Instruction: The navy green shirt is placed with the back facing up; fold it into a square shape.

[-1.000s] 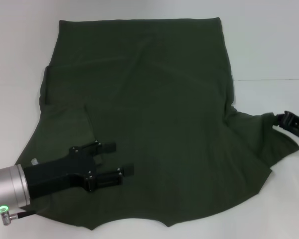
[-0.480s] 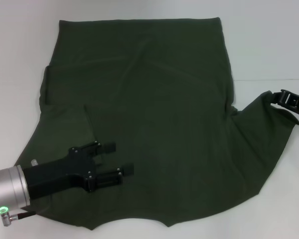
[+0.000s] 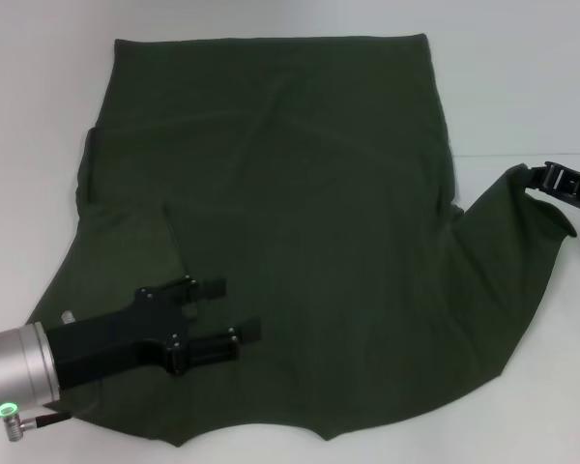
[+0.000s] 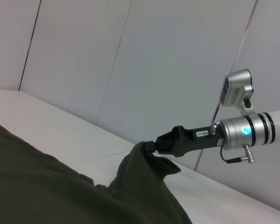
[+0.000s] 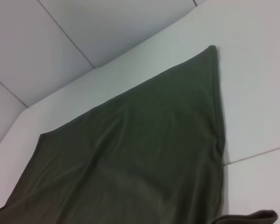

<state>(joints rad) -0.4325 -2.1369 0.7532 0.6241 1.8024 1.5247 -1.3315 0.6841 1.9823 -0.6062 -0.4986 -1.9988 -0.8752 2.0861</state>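
Head view, near to far: your left gripper sits low over the near-left part of the shirt, fingers spread apart w/ nothing between them. It hovers or rests on the cloth, can't tell which. The shirt lies spread on the table, plain side up, hem at the far end, left sleeve already tucked in over the body. At the right edge your right gripper has the right sleeve tip pinched and raised off the surface; the left wrist cam shows it clamped on that bunched corner.

What could bite you, imo: that pinch is only on the very tip, so if you swing it inward fast the cloth could slip out and flop short of the body. Drag instead of lift and you'd prob pull the whole shirt sideways, wrinkling the flat part. If the left one isn't pressing down, nothing anchors it.

Surface is plain white w/ a seam line running across the right side. Behind it, pale panelled walls, nothing else visible.
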